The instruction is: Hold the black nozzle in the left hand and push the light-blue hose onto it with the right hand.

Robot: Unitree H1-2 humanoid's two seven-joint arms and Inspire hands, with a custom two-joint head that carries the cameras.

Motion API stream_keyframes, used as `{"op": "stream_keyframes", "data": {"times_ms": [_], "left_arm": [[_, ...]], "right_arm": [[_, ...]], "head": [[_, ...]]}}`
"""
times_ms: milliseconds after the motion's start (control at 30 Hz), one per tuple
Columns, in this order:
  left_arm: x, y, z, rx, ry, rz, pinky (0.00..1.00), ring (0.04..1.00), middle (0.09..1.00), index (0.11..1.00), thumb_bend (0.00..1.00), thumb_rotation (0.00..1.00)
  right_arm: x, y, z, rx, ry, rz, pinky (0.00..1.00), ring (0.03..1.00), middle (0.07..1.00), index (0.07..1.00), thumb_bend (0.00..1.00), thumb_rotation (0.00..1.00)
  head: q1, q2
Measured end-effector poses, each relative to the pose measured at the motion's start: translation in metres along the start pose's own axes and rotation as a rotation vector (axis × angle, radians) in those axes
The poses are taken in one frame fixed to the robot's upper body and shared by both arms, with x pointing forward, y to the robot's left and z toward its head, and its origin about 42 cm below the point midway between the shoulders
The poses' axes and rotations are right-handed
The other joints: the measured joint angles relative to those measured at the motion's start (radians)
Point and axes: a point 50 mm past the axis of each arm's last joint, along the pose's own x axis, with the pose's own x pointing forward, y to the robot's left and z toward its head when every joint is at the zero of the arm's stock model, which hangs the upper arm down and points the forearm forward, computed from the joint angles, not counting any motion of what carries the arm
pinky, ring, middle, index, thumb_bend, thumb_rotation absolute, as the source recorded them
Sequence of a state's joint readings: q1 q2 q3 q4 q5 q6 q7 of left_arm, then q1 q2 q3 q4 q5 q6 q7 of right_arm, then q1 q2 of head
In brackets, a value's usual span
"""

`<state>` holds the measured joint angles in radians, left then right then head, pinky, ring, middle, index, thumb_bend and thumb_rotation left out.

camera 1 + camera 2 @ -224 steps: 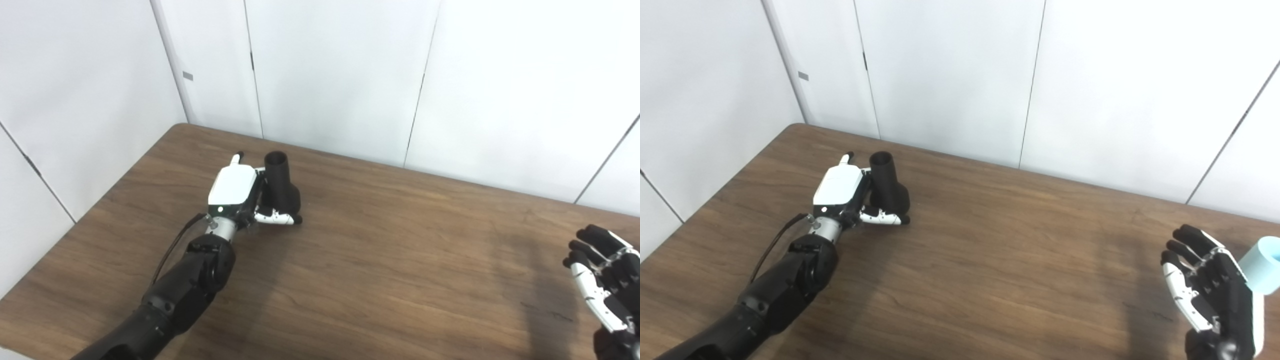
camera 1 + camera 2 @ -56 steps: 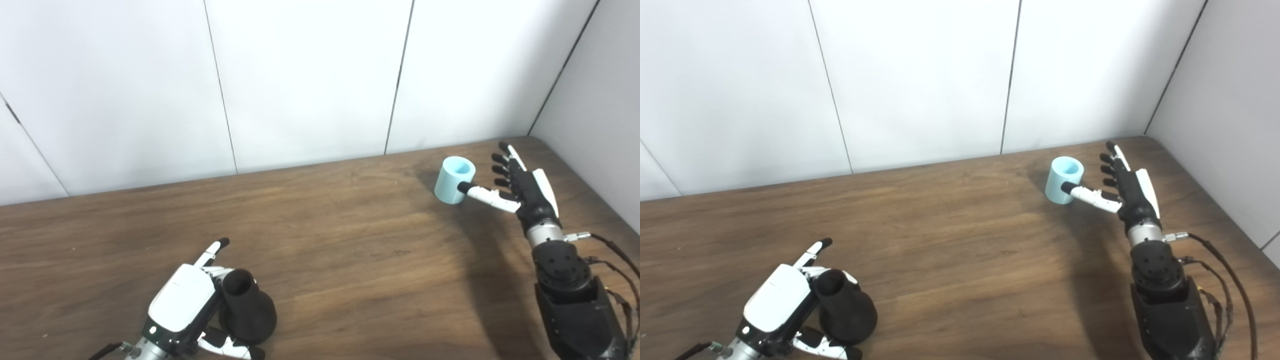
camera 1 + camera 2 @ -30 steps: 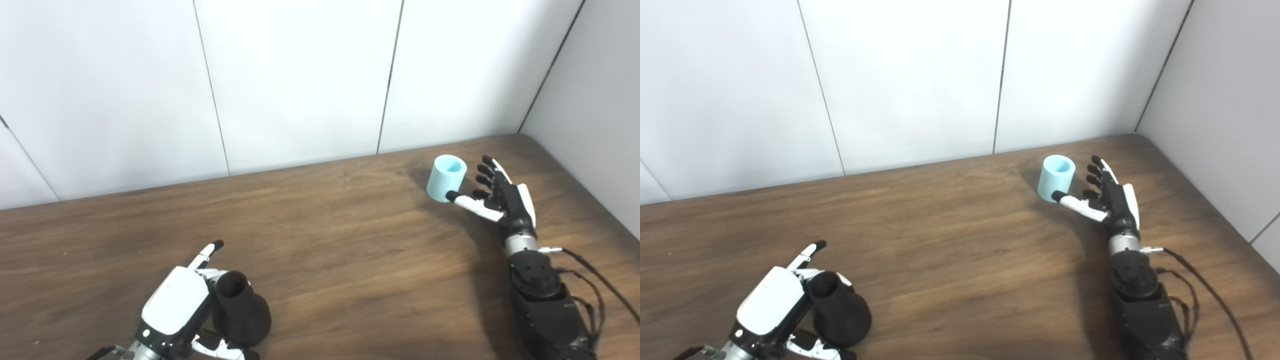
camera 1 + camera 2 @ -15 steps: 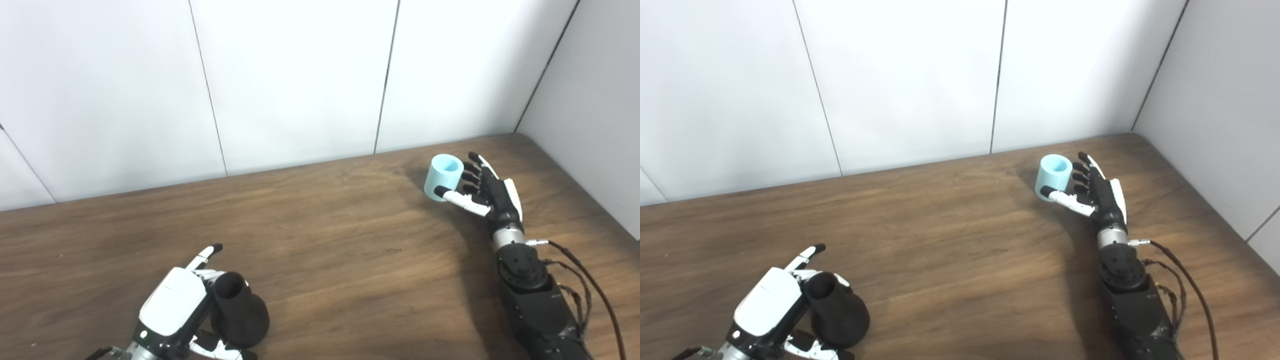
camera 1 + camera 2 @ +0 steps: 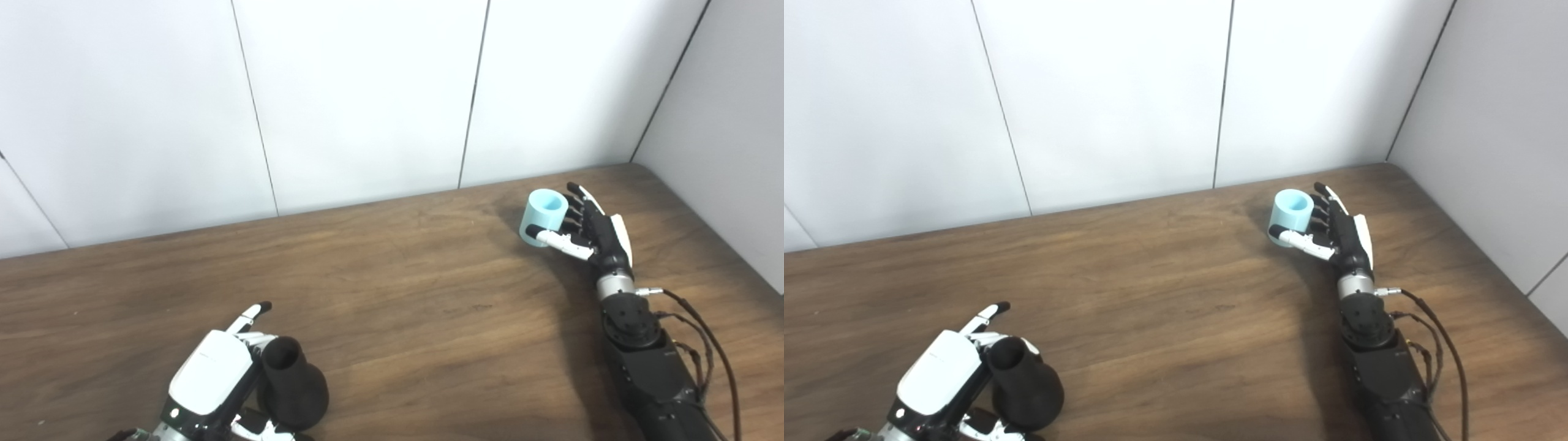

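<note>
Two hands at a wooden surface (image 5: 404,306), each at its own part. The left hand (image 5: 211,383), at the near-left edge, has its fingers wrapped round the nozzle (image 5: 291,383) — one finger points away, unused. The nozzle stands with its wide bulb low and its open neck tilted up toward the far left.

The right hand (image 5: 597,236) is at the far-right corner beside the hose (image 5: 542,209), a short light-blue sleeve standing upright on the surface, bore up. The thumb lies across the near side of the hose and the fingers (image 5: 1323,211) reach round its far side; they appear to touch it, but whether the grip has closed cannot be told, and the hose looks to be resting on the surface.

Progress, as judged: the first half is done — the nozzle is in the left hand's hold. Left to do: close on the hose, lift it, carry it across the surface to the nozzle, line up bore with neck, and push it on. The two parts lie well apart.

Count: one nozzle, one hose, two hands.
</note>
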<state>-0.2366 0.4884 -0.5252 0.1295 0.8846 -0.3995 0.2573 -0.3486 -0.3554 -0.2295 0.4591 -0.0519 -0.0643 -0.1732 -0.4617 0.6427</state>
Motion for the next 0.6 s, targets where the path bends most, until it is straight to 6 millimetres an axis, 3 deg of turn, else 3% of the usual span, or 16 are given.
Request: {"op": "stream_keyframes", "data": {"times_ms": [433,600], "left_arm": [[-0.0003,0.0,0.0002,-0.001,0.0,0.0,0.93,0.532,0.474,0.499,0.52,0.0],[-0.0003,0.0,0.0002,0.0,0.0,0.0,0.94,0.534,0.476,0.497,0.52,0.0]], "right_arm": [[0.0024,0.0006,0.0023,-0.007,0.005,-0.013,0.73,0.787,0.796,0.8,1.0,0.28],[0.0041,-0.0006,0.0031,0.015,0.011,-0.029,0.66,0.706,0.728,0.758,0.94,0.07]], "head": [[0.005,0.0],[0.005,0.0]]}}
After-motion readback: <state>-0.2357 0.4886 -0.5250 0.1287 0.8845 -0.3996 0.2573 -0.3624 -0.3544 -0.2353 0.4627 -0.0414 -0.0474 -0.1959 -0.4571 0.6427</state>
